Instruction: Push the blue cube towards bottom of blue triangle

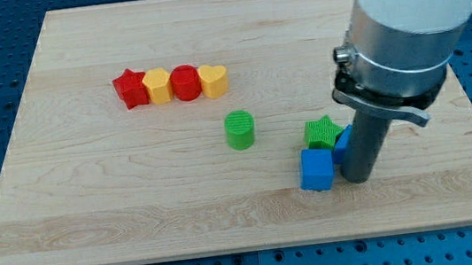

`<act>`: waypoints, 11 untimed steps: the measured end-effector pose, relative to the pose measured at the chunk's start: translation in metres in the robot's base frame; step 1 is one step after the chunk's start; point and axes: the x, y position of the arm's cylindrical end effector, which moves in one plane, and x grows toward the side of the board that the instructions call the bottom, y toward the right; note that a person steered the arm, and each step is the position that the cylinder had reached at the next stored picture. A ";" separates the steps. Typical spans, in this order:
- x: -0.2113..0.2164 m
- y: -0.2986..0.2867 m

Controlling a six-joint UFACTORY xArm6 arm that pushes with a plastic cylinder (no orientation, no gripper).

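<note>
Blue cube [316,171] is seen on the tabletop [93,211] toward the view's lower right, just left of the end effector's tip [357,177], touching or nearly so. The blue triangle [342,141] is mostly hidden behind the rod, only a sliver showing. A green star [320,132] sits just above the cube. No jaws are present, so nothing is gripped.

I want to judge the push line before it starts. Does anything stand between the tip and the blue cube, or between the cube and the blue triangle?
Nothing visible does. My tip sits just to the view's right of the blue cube, with no block between. The blue triangle is mostly hidden behind the rod, beside the green star, right next to the cube's upper right.
</note>
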 end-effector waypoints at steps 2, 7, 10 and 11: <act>0.056 -0.011; 0.011 -0.062; -0.015 -0.064; -0.015 -0.041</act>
